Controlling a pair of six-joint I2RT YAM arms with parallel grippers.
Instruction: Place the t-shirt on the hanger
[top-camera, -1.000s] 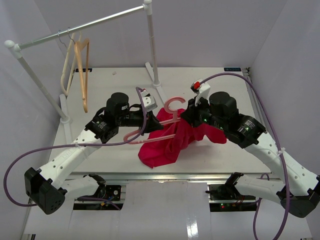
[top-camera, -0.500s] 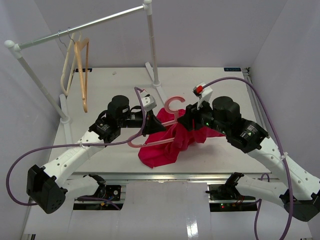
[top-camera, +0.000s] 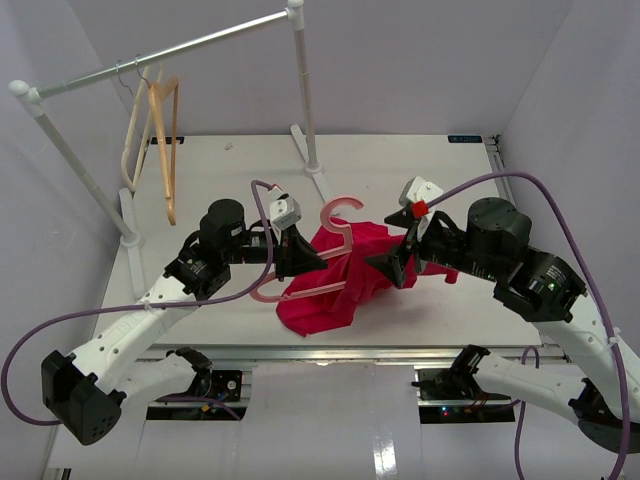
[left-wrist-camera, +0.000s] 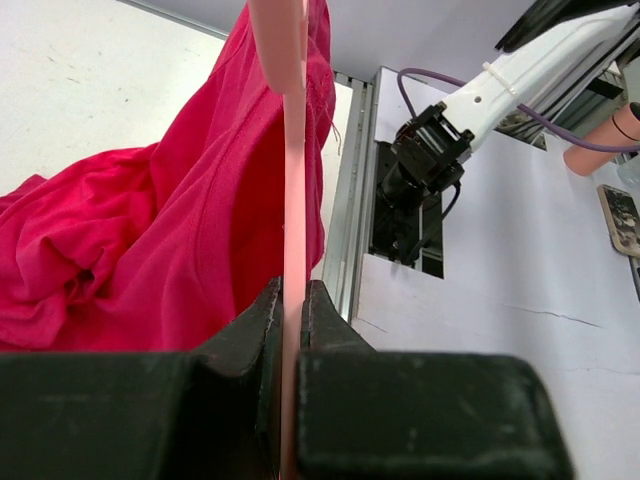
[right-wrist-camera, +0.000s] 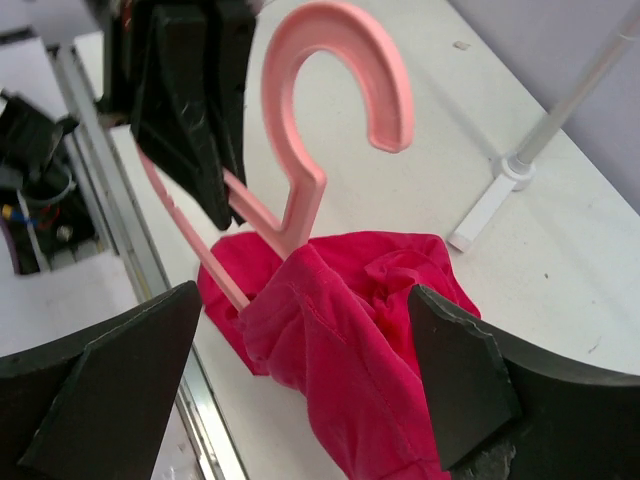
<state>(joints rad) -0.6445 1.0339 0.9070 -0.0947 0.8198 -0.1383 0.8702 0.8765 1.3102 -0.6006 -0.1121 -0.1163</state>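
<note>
High above a white surface (top-camera: 200, 170), the left arm's fingers (left-wrist-camera: 250, 330) clamp the pink hanger (left-wrist-camera: 293, 200). The red t-shirt (top-camera: 335, 285) bunches over the hanger's other end, facing the right arm's fingers (right-wrist-camera: 110, 400), spread wide.

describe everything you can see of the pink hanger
The hanger is thin, glossy pink plastic, with an open curved hook on top, a short neck and slim arms. It is held at a tilt, hook towards the far side of the table. The left pincer is shut on one slim arm. The red t-shirt is bunched over the other side, up against the neck just below the hook.
</note>
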